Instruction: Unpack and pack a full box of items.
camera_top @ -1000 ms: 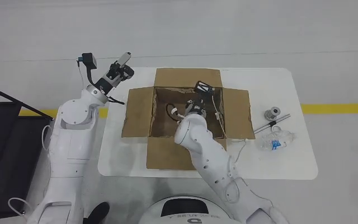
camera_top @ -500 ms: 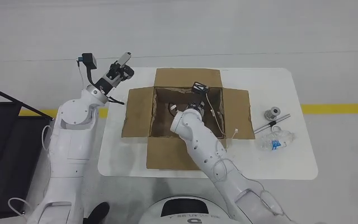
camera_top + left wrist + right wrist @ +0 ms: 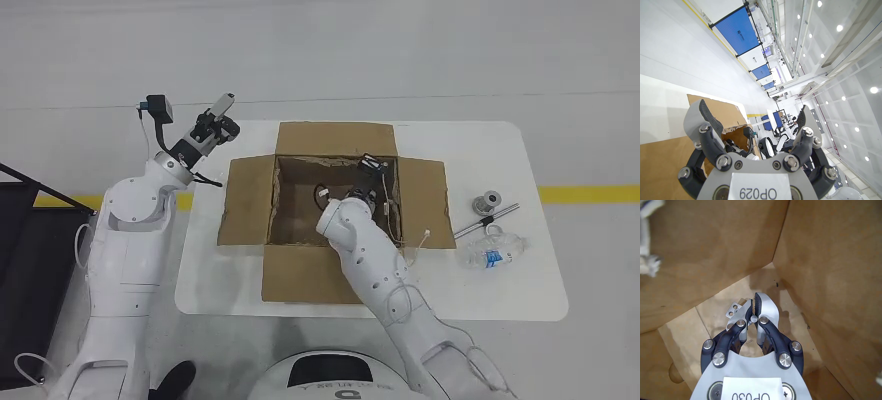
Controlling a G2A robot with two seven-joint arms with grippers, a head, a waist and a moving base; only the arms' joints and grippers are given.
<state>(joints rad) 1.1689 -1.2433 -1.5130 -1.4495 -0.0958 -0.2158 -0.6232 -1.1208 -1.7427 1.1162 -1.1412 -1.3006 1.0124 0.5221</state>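
Counter (image 3: 500, 290): white, with rounded corners. It carries the box in the middle and loose items toward the robot's right side.
Box (image 3: 245, 200): brown cardboard, open, with all four flaps folded out flat. The part of its floor that can be seen is mostly bare.
Right arm: bent over the near flap and reaching down into the box, toward the far right part of the inside.
Left arm: held off the left side of the box, over the far left corner of the counter and well apart from the items.
Bottle (image 3: 492, 250): clear plastic, lying on its side on the counter to the right of the box.
Cable (image 3: 418, 240): thin and white, trailing from inside the box over the right flap.
Metal spool (image 3: 487, 203): small, on the counter just beyond the bottle.
Left end effector (image 3: 753, 105): fingers spread wide apart with nothing between them, pointing past the edge of a box flap.
Right end effector (image 3: 755, 300): fingers pressed together and with nothing between them, low inside the box near an inner corner.
Bracket (image 3: 732, 310): a small flat metal piece with holes, beside the fingertips. Whether it rests on the floor of the box cannot be told.
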